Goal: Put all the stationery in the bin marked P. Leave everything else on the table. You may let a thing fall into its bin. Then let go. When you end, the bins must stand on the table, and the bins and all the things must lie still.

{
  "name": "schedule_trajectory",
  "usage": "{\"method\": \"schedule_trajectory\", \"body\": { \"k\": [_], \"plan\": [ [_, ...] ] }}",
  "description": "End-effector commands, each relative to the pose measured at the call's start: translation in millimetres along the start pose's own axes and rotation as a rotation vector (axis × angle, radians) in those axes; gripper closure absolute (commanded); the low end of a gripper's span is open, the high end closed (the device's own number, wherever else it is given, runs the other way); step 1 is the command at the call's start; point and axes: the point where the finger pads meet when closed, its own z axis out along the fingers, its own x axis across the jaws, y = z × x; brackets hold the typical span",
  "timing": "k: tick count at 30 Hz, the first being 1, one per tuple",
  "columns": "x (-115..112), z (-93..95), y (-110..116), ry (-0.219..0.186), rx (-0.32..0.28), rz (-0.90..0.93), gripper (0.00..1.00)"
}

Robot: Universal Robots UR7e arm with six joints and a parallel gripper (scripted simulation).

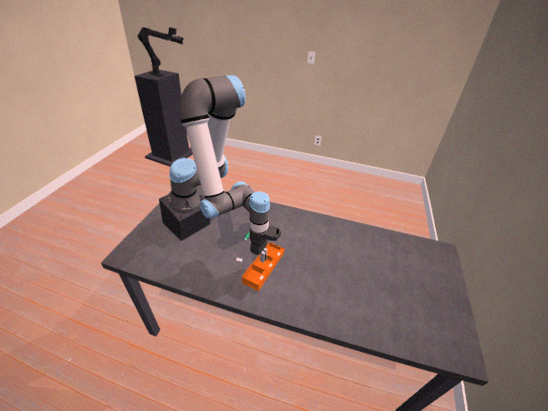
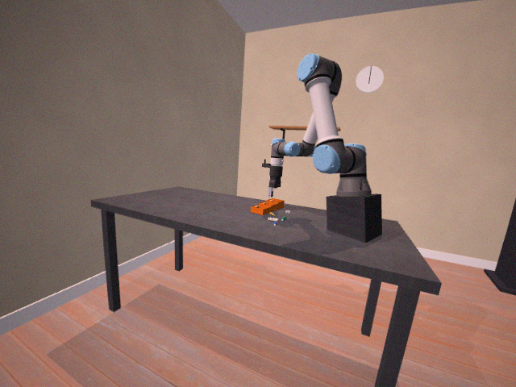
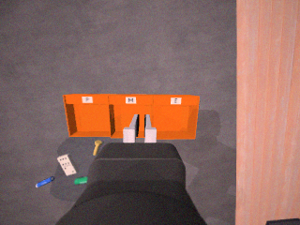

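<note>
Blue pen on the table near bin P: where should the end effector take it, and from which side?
Grip the blue pen at mid-barrel, coming straight down. It lies flat and slanted, so turn the fingers across its length. The end effector looks narrowly shut and likely needs opening.
</note>
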Motion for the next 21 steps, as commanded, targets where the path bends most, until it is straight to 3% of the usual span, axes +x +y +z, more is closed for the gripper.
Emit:
{"method": "schedule_trajectory", "body": {
  "k": [1, 10, 21],
  "plan": [
    [-24.3, -0.5, -0.8, 0.002, 0.001, 0.001, 0.69],
    [-33.5, -0.5, -0.8, 0.002, 0.001, 0.001, 0.69],
    [-33.6, 23.5, -0.8, 0.002, 0.001, 0.001, 0.69]
  ]
}}
